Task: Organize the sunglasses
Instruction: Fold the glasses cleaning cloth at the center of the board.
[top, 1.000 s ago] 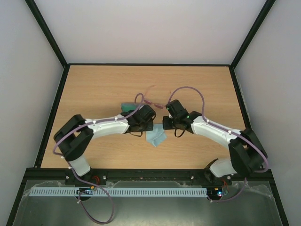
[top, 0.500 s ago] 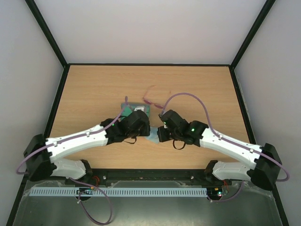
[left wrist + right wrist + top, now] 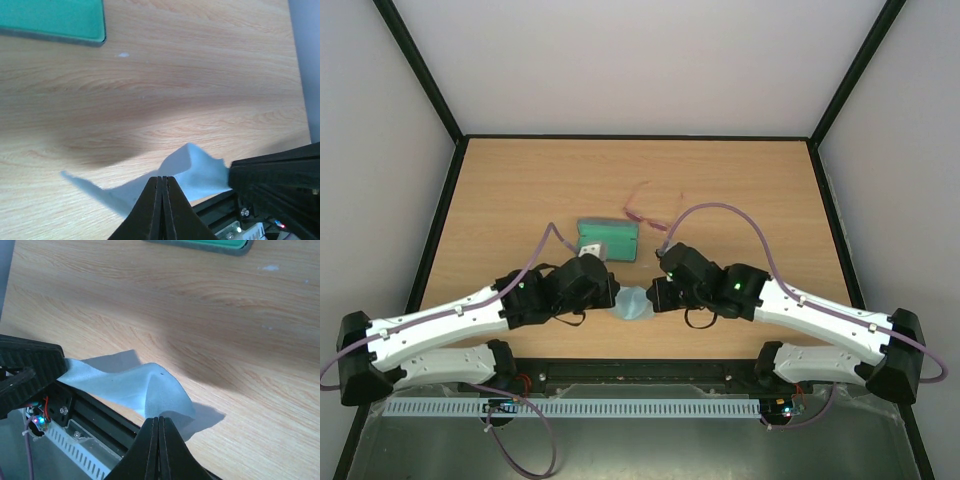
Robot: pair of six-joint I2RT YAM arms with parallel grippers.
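The sunglasses (image 3: pixel 642 212) lie on the table behind the open case (image 3: pixel 608 239), which shows its green lining. The light-blue cloth (image 3: pixel 633 303) hangs between my two grippers near the table's front edge. My left gripper (image 3: pixel 612 300) is shut on the cloth's left end; in the left wrist view (image 3: pixel 163 179) the cloth (image 3: pixel 195 170) spreads past its tips. My right gripper (image 3: pixel 655 297) is shut on the cloth's right end; in the right wrist view (image 3: pixel 158 420) the cloth (image 3: pixel 130 385) sags toward the left gripper. The sunglasses do not show in either wrist view.
The case's corner shows at the top of the left wrist view (image 3: pixel 55 22) and the right wrist view (image 3: pixel 210 245). The black frame rail (image 3: pixel 640 370) runs along the table's front edge, just below the cloth. Black posts stand at the back corners.
Both grippers have drawn back toward the front edge, carrying the cloth with them. The case, earlier partly hidden by the left arm, now shows almost in full.
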